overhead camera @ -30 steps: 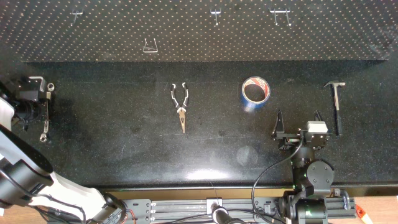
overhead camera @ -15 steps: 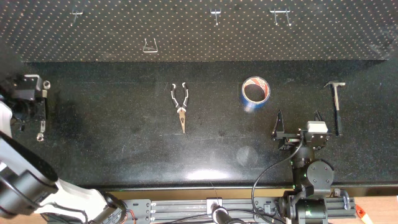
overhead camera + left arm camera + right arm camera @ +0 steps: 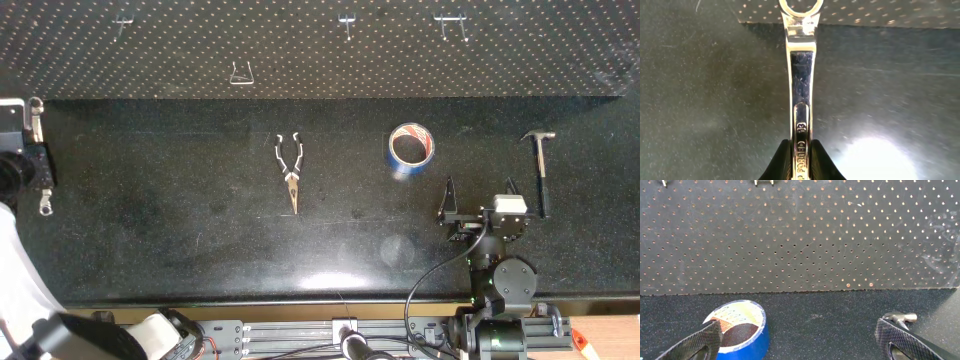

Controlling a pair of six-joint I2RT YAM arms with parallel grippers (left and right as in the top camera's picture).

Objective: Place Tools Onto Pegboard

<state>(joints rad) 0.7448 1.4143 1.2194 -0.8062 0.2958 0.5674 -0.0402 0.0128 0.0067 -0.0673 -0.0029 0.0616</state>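
Wrench (image 3: 801, 75) status: held. The left gripper (image 3: 800, 146) stands at the far left edge of the black worktop (image 3: 180, 230), and its fingers (image 3: 782, 160) are clamped on the lower shank of the chrome tool. The ring end points away from the gripper and shows against the lower edge of the pegboard (image 3: 320, 50).

Right gripper (image 3: 480, 195) status: stationed at the near right of the worktop, facing the pegboard, with its fingers spread wide apart and nothing between them.

Items lying on the worktop:
- Pliers (image 3: 291, 170), at the centre, with the handles toward the pegboard and the tip toward the near edge.
- Roll of blue tape (image 3: 410, 148), right of the pliers and just beyond the right gripper on its left side.
- Hammer (image 3: 541, 165), at the right, with its head toward the pegboard and its handle running alongside the right gripper.

Pegboard fittings: three metal hooks along the far row, at left (image 3: 122, 22), centre (image 3: 346, 20) and right (image 3: 452, 22). A wire loop holder (image 3: 241, 73) sits lower down, left of centre. No tool hangs on any of them.
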